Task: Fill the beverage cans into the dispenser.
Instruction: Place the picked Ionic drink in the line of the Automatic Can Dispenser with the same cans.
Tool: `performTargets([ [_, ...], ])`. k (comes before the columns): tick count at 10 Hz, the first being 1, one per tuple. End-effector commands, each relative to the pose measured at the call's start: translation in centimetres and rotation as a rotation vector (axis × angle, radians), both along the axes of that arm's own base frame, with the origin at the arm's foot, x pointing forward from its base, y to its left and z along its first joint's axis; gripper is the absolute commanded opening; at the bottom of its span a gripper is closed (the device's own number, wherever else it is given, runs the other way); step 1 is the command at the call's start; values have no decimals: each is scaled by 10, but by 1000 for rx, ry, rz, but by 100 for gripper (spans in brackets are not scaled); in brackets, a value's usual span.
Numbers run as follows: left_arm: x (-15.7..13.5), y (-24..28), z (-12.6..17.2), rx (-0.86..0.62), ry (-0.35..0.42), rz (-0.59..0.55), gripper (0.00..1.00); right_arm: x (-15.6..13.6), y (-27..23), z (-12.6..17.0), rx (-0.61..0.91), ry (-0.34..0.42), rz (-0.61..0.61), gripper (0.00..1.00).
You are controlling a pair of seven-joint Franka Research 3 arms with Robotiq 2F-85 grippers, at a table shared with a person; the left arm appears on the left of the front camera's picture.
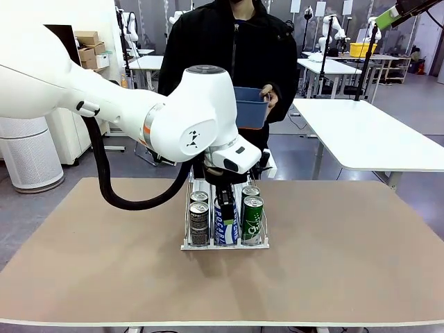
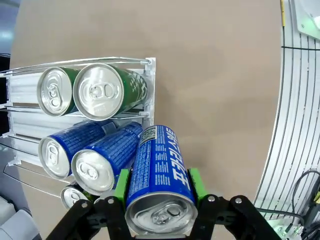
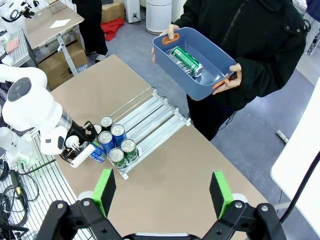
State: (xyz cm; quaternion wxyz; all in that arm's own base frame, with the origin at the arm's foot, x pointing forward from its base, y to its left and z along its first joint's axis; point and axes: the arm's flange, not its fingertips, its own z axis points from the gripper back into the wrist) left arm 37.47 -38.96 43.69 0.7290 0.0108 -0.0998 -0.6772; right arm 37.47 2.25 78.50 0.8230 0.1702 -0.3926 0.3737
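Observation:
My left gripper (image 2: 159,184) is shut on a blue-and-white beverage can (image 2: 157,170), its green pads (image 2: 122,185) on either side. It holds the can at the front end of the dispenser's (image 1: 225,245) middle lane; the front view shows this can (image 1: 225,225) under the gripper (image 1: 225,198). Two more blue cans (image 2: 92,165) stand behind it. Green cans (image 1: 252,218) fill the right lane and dark cans (image 1: 199,222) the left. High above the table, my right gripper (image 3: 162,192) is open and holds nothing.
A person at the far side holds a blue bin (image 3: 200,80) with a green can (image 3: 186,60) in it, above the table's far edge. The back half of the dispenser (image 3: 155,115) has bare lanes. Brown tabletop (image 1: 347,243) lies free on both sides.

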Motion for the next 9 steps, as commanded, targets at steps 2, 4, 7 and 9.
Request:
performTargets([
  [2,19,-1,-7,2,-90,41,57,0,0,-2,3,-4,-6,100],
  [4,34,-2,-10,-4,-116,55,57,0,0,-2,3,-4,-6,100],
  [7,52,2,-17,8,-126,92,57,0,0,-2,3,-4,-6,100],
  [9,60,7,-16,-15,-130,118,57,0,0,-2,3,-4,-6,100],
])
